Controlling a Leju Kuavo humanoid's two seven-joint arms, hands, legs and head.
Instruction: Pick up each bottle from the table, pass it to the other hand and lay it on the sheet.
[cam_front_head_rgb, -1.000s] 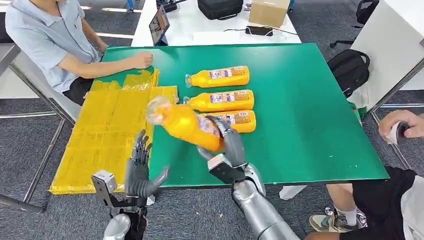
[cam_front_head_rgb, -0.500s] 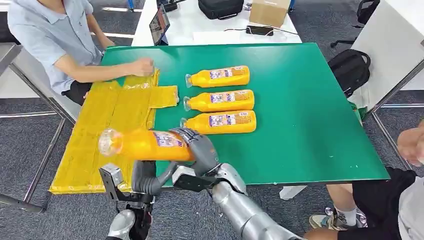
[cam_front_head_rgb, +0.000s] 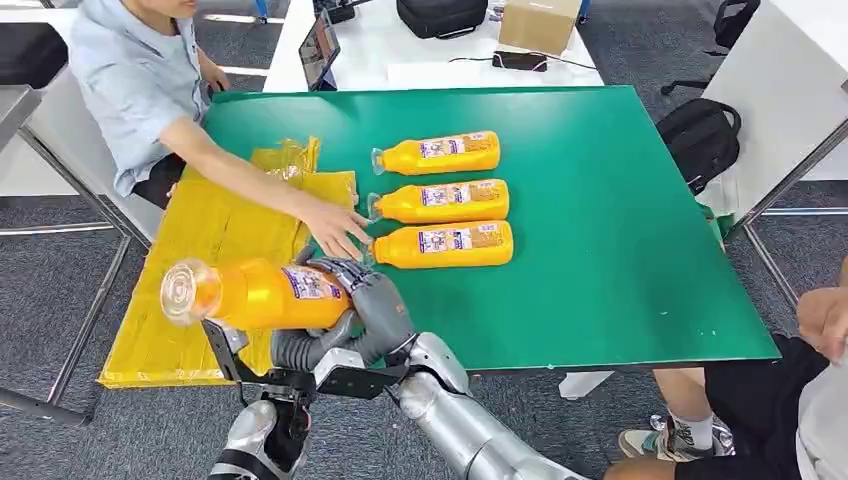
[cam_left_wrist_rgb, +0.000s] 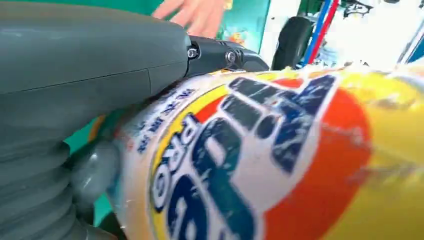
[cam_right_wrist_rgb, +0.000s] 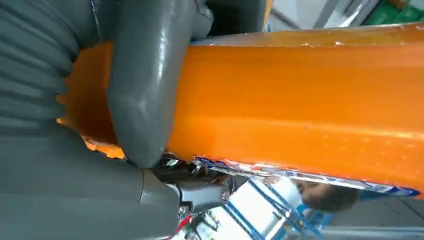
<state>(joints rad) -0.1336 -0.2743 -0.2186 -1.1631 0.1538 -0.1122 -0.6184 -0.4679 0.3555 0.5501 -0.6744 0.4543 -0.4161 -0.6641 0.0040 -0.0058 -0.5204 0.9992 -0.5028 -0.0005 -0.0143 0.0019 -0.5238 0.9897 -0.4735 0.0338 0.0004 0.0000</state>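
Bright, even indoor light with soft, faint shadows.

The head view is sharp across the matte green tabletop (cam_front_head_rgb: 600, 250). Both wrist views are blurred at close range: the glossy orange plastic bottle (cam_right_wrist_rgb: 300, 105) shows pale glare streaks, and windows behind wash out white.

Two silver metallic arms, smooth and rounded, with black bracket plates at the wrists. Grey ribbed wrist covers, a thick glossy grey thumb, darker grey fingers (cam_front_head_rgb: 352, 272) with small silver screws at their bases.
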